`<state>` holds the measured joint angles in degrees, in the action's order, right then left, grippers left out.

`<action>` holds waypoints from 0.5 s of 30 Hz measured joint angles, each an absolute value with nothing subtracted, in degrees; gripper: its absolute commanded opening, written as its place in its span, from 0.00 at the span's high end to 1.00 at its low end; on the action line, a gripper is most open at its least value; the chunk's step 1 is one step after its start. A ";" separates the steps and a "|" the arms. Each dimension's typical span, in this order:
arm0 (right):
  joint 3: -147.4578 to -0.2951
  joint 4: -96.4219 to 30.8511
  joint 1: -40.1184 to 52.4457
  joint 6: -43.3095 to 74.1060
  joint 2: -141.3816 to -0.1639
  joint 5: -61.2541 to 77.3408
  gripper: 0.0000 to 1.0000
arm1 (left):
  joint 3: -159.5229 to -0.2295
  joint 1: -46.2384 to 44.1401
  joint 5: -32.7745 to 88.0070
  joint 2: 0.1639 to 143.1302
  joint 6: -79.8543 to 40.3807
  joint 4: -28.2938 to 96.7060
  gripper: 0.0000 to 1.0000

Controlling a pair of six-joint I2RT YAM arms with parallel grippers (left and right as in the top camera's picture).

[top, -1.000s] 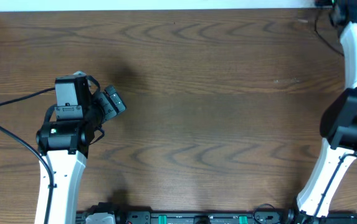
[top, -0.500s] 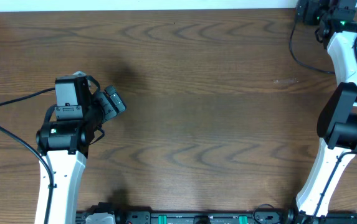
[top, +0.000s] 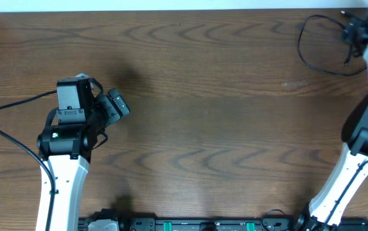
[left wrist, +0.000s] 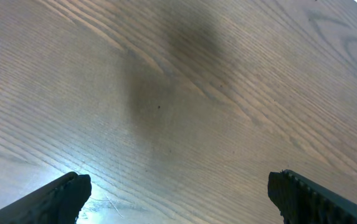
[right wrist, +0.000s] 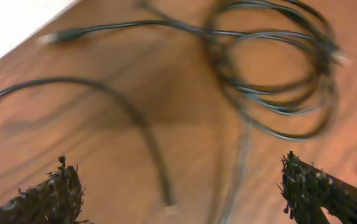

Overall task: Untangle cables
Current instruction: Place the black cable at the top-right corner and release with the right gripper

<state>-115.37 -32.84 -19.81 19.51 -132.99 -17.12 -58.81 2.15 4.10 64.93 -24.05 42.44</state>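
The cables (top: 299, 46) lie as a thin black loop at the back right of the table. In the right wrist view they show blurred: several overlapping black loops (right wrist: 271, 106), a straight strand with a plug end (right wrist: 122, 26), and a curved strand (right wrist: 134, 115) running down between the fingers. My right gripper (right wrist: 184, 196) hangs above them, open, with nothing held. My left gripper (left wrist: 178, 199) is open over bare wood on the left side of the table (top: 116, 106), far from the cables.
The table's back edge meets a white wall (top: 171, 5) just behind the cables. A thick black arm wire (top: 4, 131) curves across the table's left side. The right arm (top: 360, 128) stands along the right edge.
The right gripper has gone from shut to open and swung right. The cable loop now shows on the table at the back right. The left arm has not moved.
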 measured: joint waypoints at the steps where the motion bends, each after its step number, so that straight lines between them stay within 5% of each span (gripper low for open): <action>1: -115.37 -33.23 -20.88 20.64 -132.99 -17.41 0.01 | -58.81 2.15 4.12 64.93 -24.05 42.44 0.02; 11: -112.22 -28.53 -26.39 24.84 -133.03 -13.10 0.04 | -58.81 2.15 4.12 64.93 -24.05 42.44 0.02; 15: -108.57 -23.55 -26.55 25.45 -134.58 -8.16 0.13 | -58.81 2.15 4.10 64.93 -24.05 42.44 0.02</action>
<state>-108.57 -23.55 -26.55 25.45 -134.58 -8.16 -58.81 2.15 4.10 64.93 -24.05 42.44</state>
